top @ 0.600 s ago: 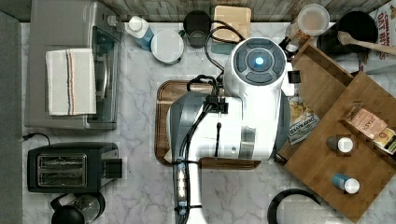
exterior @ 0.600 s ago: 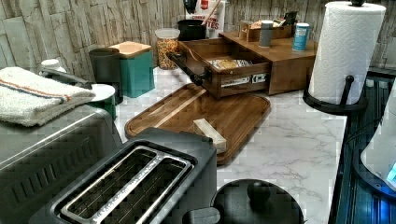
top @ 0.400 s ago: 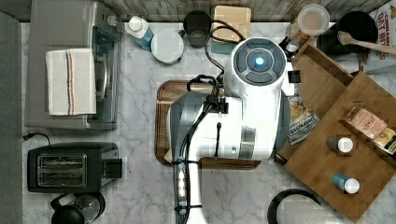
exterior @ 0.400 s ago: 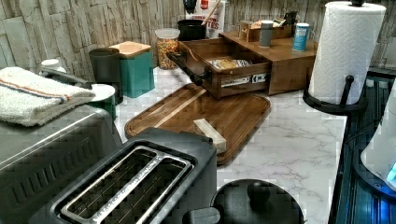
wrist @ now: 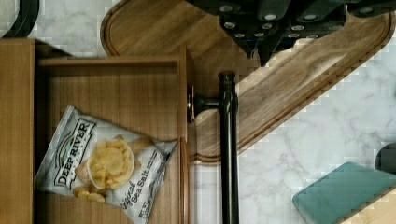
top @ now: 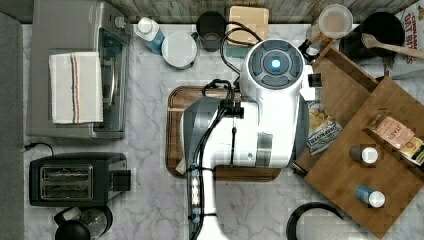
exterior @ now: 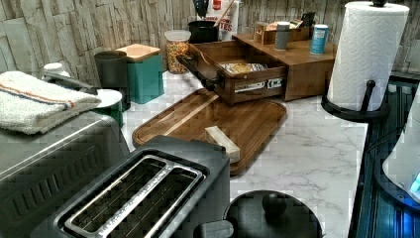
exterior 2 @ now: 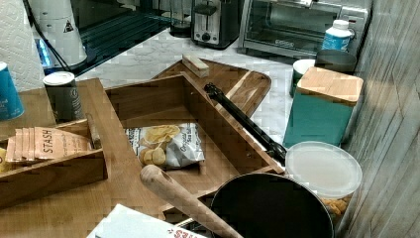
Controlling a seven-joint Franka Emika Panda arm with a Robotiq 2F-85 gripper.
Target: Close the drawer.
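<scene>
Top view: the arm's white body covers the middle of the table (top: 150, 130). At the top view's right, the drawer (top: 345, 95) stands pulled out of the wooden box unit (top: 360, 170), toward the dark tray (top: 175, 100).

Left view: drawer open at the far side, chip bag (exterior: 242, 67) inside, black bar handle (exterior: 198, 72) across its front, which overhangs the tray's far edge.

Right view: handle runs along the drawer's front wall; a teal canister (exterior 2: 324, 106) sits just beside it at the right view's right.

Wrist view: gripper (wrist: 259, 51) hangs above one end of the handle, apart from it; cannot tell how wide the fingers stand.

Judgement: lower in front of the handle and push square on the front face, along the slide's line. An off-centre push may jam the drawer. Keep clear of the canister.
</scene>
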